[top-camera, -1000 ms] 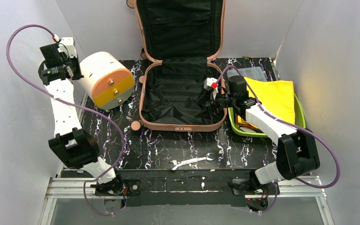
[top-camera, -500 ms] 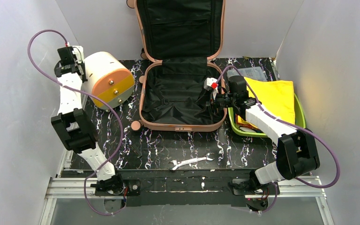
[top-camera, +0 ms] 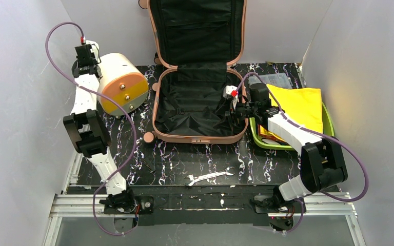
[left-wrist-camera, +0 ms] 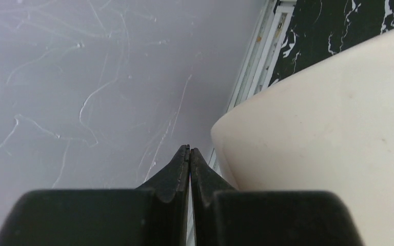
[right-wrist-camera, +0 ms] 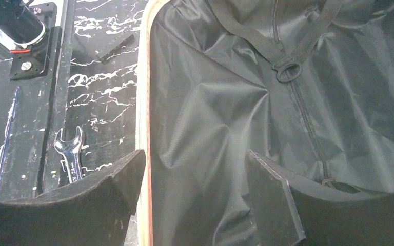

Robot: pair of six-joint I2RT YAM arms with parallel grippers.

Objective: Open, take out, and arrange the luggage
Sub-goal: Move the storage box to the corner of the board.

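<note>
Starting at the left gripper [left-wrist-camera: 190,151]: pinched fully shut, nothing between the black fingers, tips hanging just beside the cream flank of the drum-shaped box [top-camera: 120,84], close to the left wall [top-camera: 20,118]. Over to the right gripper [right-wrist-camera: 195,159]: spread wide, clamped on nothing, both fingers over the inside of the luggage [top-camera: 195,110], just past its right rim, contact impossible to tell. Lying open in the middle of the table [top-camera: 267,164], that luggage, base flat, lid propped upright against the back wall. Black marbled tabletop with white veins, pale grey walls closing in on three sides, an aluminium rail along the near edge. Right of the case, a lime-green tray [top-camera: 330,123] with a yellow cloth [top-camera: 300,105] draped over it; in front, a wrench [top-camera: 209,177] flat on the marble. Against a second ago: left arm swung in from the side wall toward the back corner, now tucked beside the drum, drum nudged slightly toward the case; right arm and case just as before. Salmon-pink hard shell, rounded corners, crinkled black fabric lining with straps and a ring buckle [right-wrist-camera: 286,72]; drum smooth and cream, an orange band across its round face; wrench bright steel, open-ended.
</note>
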